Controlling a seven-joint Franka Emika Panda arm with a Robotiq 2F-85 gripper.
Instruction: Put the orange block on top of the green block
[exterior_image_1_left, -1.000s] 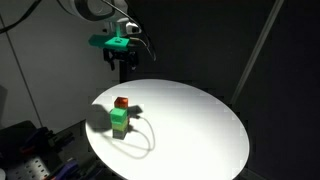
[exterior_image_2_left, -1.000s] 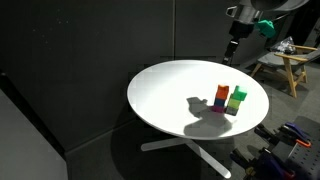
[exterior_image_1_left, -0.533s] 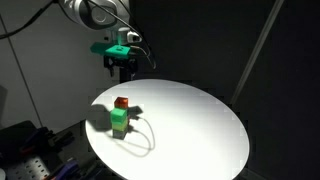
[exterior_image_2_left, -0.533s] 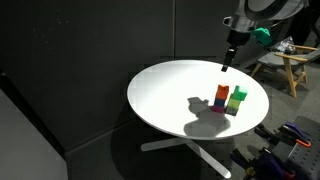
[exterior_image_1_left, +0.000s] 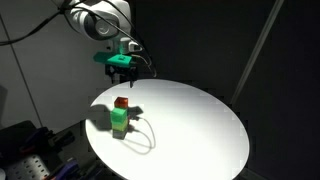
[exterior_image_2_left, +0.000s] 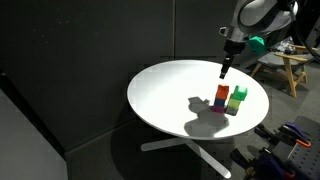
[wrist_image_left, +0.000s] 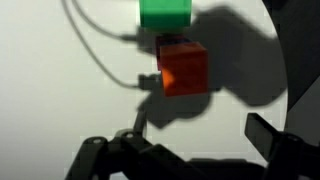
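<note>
Wrist view: gripper (wrist_image_left: 200, 135) at bottom edge, jaws wide apart, nothing between them. Past it, orange block (wrist_image_left: 183, 66) on white round table (wrist_image_left: 60, 90), dark shadow alongside. Farther on, green block (wrist_image_left: 165, 13), just beside orange block, corners close. In an exterior view, 2 stacks of blocks side by side (exterior_image_2_left: 221, 95), gripper (exterior_image_2_left: 223, 71) raised above table, clear of both.

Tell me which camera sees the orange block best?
The wrist view. There the orange block looks big and sits in the middle, with the green block just past it. In both exterior views it is smaller, on top of a stack by the green block.
</note>
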